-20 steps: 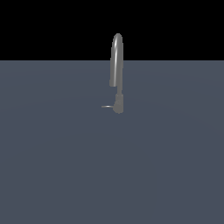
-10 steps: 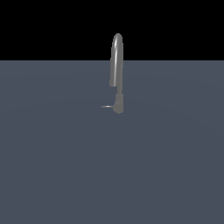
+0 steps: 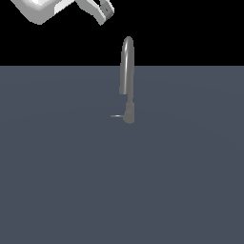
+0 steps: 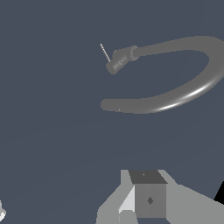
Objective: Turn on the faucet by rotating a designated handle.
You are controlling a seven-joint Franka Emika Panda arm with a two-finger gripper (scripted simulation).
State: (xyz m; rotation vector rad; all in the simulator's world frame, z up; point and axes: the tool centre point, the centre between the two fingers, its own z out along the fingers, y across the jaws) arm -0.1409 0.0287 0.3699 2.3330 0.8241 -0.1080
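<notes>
We hang high above the faucet [image 3: 127,76] and off toward the exterior view's left of it, well apart from everything, because nothing is lined up for contact yet. The faucet stands upright on the grey surface [image 3: 57,181], and its handle [image 3: 116,116], the thin rod we need, pokes sideways from the base on the exterior view's left of the spout, untouched. Of our gripper [image 3: 106,8] we catch only a corner at the frame's top, and we cannot tell whether the pincer is apart or together; reaching that handle should mean dropping down beside the base.
</notes>
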